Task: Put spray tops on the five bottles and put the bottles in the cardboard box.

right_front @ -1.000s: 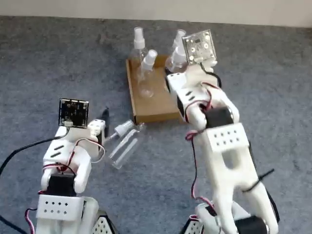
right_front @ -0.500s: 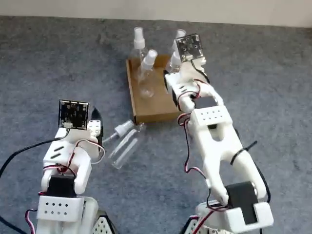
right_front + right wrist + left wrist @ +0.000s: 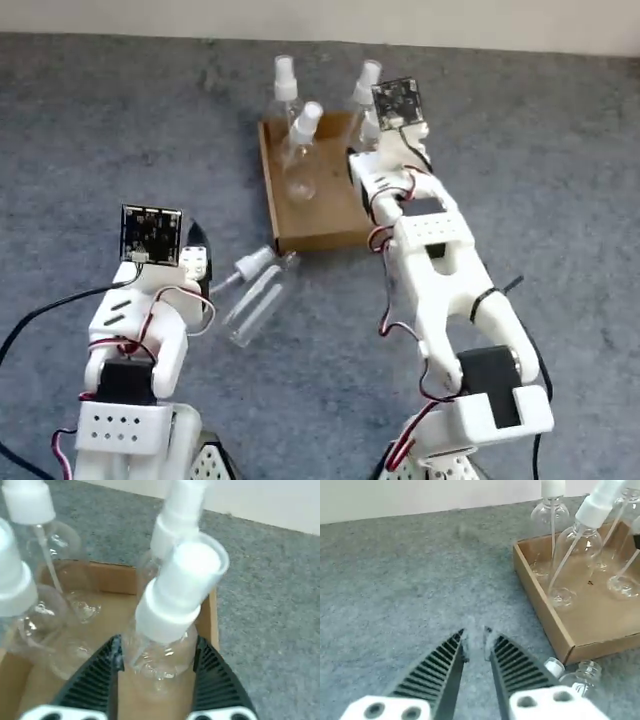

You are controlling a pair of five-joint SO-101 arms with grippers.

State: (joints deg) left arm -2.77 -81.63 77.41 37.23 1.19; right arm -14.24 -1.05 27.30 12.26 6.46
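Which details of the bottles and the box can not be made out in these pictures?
High view: the right arm covers the base of the held bottle in the right gripper; whether it stands on the cardboard box floor is hidden.
Left wrist view: the lying bottle is cut off by the picture edge and covered by the left gripper.
High view: too small to tell whether its spray top is screwed on.

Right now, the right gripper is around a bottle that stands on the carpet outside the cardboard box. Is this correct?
Not quite. The bottle in the right gripper is inside the cardboard box, not on the carpet outside it. The right wrist view shows this.
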